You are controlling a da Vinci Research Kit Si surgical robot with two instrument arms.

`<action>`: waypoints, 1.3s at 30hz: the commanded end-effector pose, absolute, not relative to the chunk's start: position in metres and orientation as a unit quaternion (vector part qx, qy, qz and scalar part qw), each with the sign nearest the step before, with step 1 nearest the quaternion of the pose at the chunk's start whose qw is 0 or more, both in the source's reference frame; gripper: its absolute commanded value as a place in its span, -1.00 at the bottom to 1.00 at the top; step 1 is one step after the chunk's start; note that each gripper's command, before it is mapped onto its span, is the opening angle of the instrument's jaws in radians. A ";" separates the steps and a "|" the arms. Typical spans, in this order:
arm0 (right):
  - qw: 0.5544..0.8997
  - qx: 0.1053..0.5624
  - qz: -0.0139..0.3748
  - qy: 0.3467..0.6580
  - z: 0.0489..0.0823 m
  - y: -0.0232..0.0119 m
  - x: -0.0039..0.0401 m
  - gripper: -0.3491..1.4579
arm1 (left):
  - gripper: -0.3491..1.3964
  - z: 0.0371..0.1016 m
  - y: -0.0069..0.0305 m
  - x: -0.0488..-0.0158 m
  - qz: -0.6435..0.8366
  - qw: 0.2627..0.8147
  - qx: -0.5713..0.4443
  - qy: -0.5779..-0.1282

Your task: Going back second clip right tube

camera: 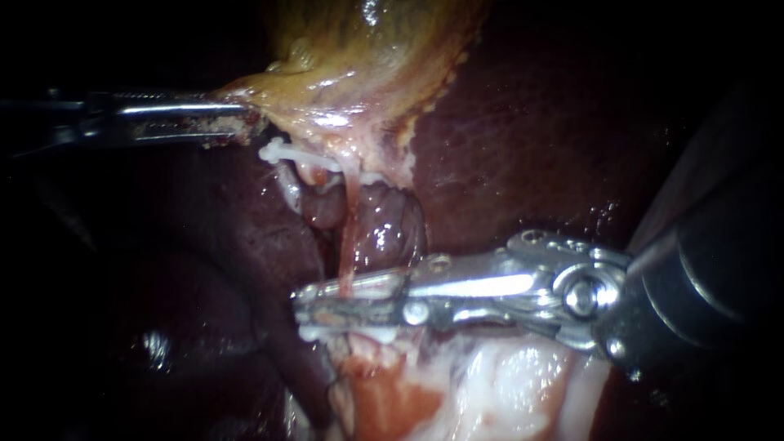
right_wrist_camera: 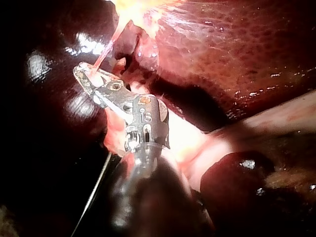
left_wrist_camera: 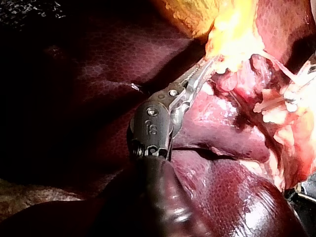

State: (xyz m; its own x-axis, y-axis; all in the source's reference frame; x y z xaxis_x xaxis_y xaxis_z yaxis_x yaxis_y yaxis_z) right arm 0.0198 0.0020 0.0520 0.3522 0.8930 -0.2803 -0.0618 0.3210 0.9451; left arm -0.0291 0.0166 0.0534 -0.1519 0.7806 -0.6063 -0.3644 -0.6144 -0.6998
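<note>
Nearest, my right instrument [camera: 304, 305], bright steel on a dark shaft, lies across the lower end of the thin pink right tube [camera: 349, 237]. Its tool stands narrow: a slim dark gap shows between the two jaws, the tube runs down to the upper jaw, and the jaws are around the tube. Just below the lower jaw a slim white plastic clip [camera: 351, 333] lies across the tube's line, above pale pinkish-white tissue [camera: 523, 384]. Up the tube and to its left, another white clip [camera: 286, 153] sits on a neighbouring tube. Left of that, my left instrument [camera: 245, 121], a slender steel tool, is closed on the edge of the yellow, glistening gallbladder [camera: 359, 49], from which the tube hangs. The dark maroon liver [camera: 531, 122] lies behind and to the tube's right. I judge the clipping largely done, since a clip sits low on the tube, while the withdrawal is barely begun: the tool is not yet clear of the tube and must back off along its own shaft without dragging the clip. The upper jaw hides where the tube passes the tool, so I cannot tell whether the clip fully rings the tube or how many clips this tube carries. In the right wrist view, glare washes out the tissue beside the tool.
</note>
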 end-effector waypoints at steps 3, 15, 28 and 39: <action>0.679 0.464 0.352 0.447 0.0523 0.0020 0.0201 -0.47 | -1.00 0.0533 0.0166 -0.0291 0.732 0.391 -0.521 -0.200; 0.738 0.372 0.296 0.479 0.0573 0.0028 0.0205 -0.07 | -1.00 0.0534 0.0165 -0.0292 0.732 0.391 -0.521 -0.199; 0.785 0.279 0.215 0.510 0.0573 0.0037 0.0178 -0.06 | -1.00 0.0533 0.0164 -0.0291 0.732 0.391 -0.521 -0.199; 0.816 0.222 0.128 0.518 0.0531 0.0069 0.0081 -0.06 | -1.00 0.0533 0.0165 -0.0291 0.732 0.391 -0.521 -0.199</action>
State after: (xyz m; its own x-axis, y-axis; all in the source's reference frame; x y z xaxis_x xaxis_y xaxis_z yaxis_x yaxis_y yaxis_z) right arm 0.0077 0.0070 0.0528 0.4457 0.4243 -0.7883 0.0217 0.8752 0.4833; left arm -0.0291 0.0165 0.0533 -0.1518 0.7797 -0.6075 -0.3644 -0.6155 -0.6989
